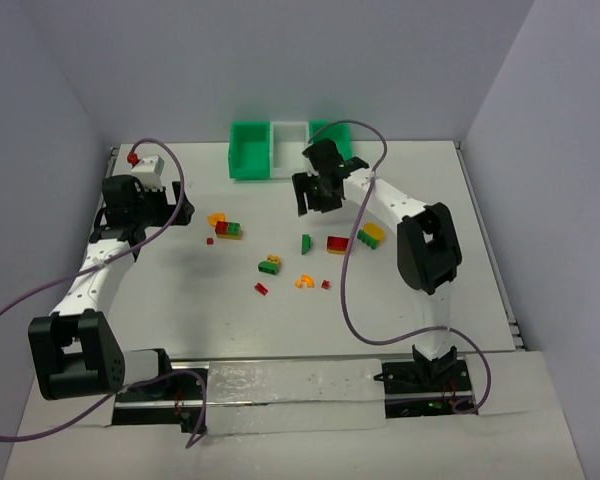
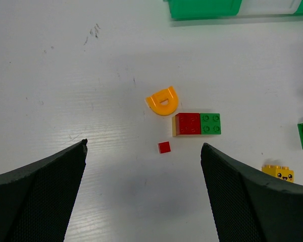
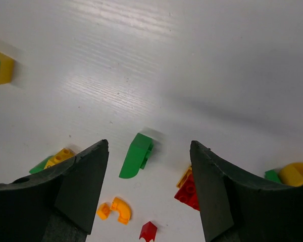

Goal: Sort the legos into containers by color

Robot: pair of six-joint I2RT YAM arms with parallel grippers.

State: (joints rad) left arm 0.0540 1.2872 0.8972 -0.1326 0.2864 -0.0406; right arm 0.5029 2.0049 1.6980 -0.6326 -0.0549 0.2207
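While hovering with left jaws and right jaws spread empty, looks between picks; calls next for pinching the green brick [image 3: 136, 156] mid-desk for a green bin [image 1: 248, 168].

Left tool [image 2: 144, 146] jaws spread wide, right tool [image 3: 148, 143] jaws apart, both empty

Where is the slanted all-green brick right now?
In the top view, the slanted green brick lies near the middle of the table, just left of the red brick and not touching it.
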